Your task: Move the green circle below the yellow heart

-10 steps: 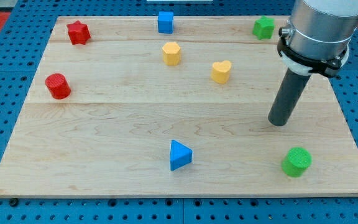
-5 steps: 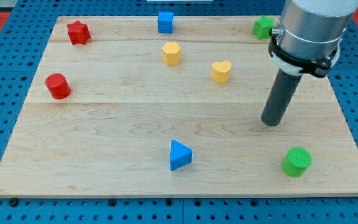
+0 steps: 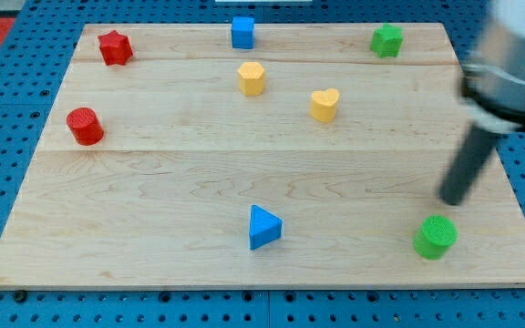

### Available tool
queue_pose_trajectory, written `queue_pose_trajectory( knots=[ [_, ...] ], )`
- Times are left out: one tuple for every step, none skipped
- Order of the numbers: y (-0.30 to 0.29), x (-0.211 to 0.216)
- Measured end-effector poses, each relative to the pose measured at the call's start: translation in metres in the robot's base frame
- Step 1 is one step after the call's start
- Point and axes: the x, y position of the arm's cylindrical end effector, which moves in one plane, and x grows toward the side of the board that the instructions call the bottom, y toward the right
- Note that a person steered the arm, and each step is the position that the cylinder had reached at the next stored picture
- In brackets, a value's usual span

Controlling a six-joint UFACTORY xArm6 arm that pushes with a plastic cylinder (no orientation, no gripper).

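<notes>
The green circle (image 3: 436,236) lies near the board's bottom right corner. The yellow heart (image 3: 324,105) lies in the upper middle of the board, well up and to the left of the circle. My tip (image 3: 450,201) is moving fast over the board just above the green circle and slightly to its right, with a small gap between them. The rod and arm above it are motion-blurred.
A yellow hexagon-like block (image 3: 252,78) lies left of the heart. A blue cube (image 3: 242,32) and a green star-like block (image 3: 386,40) lie near the top edge. A red star (image 3: 114,47) and red cylinder (image 3: 85,126) lie at left. A blue triangle (image 3: 263,227) lies at bottom centre.
My tip first moved a little left, then swung fast to the right and down, now just above the green circle. No block has moved.
</notes>
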Motion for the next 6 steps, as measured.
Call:
queue_pose_trajectory(
  knots=[
    [-0.004, 0.055],
    [-0.043, 0.087],
    [-0.065, 0.05],
    [-0.091, 0.019],
    [-0.118, 0.017],
    [-0.128, -0.011]
  ],
)
